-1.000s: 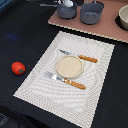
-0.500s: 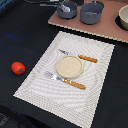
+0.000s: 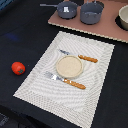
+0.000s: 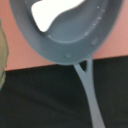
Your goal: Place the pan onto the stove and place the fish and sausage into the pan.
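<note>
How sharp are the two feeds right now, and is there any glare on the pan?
Exterior view: soft and low-resolution, evenly lit, no strong shadows; tomato and pan still readable. Wrist view: close-up and blurred, edges smeared; faint highlights on the pan's inner wall, no harsh glare; fish bright, almost washed out.

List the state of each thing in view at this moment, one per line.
Small blue-grey saucepan: upright on the stove, fish inside.
Pinkish-brown stove board: flat, carrying pan and pot.
White lumpy fish: lying in the pan.
Bright red round tomato: on the dark table, outside the pan.
Larger grey pot: upright on the stove.
Beige round plate: empty, on the striped placemat.
</note>
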{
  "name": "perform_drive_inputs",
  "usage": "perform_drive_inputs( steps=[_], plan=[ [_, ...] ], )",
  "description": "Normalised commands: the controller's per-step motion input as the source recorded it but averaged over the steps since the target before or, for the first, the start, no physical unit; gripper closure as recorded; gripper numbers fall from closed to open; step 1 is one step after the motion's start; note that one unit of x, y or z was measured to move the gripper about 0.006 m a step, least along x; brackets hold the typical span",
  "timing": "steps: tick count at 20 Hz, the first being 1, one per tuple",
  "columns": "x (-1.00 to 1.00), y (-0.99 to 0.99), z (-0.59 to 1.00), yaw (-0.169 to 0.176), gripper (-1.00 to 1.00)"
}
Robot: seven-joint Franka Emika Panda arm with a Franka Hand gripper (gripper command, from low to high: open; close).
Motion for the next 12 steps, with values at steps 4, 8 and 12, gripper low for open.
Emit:
perform_drive_inputs(
  steps=[4,8,12],
  plan=[
    [0.02,-1.00,0.16,0.000,-1.00],
    [0.01,-1.00,0.12,0.000,-1.00],
    [0.01,-1.00,0.12,0.000,-1.00]
  ],
)
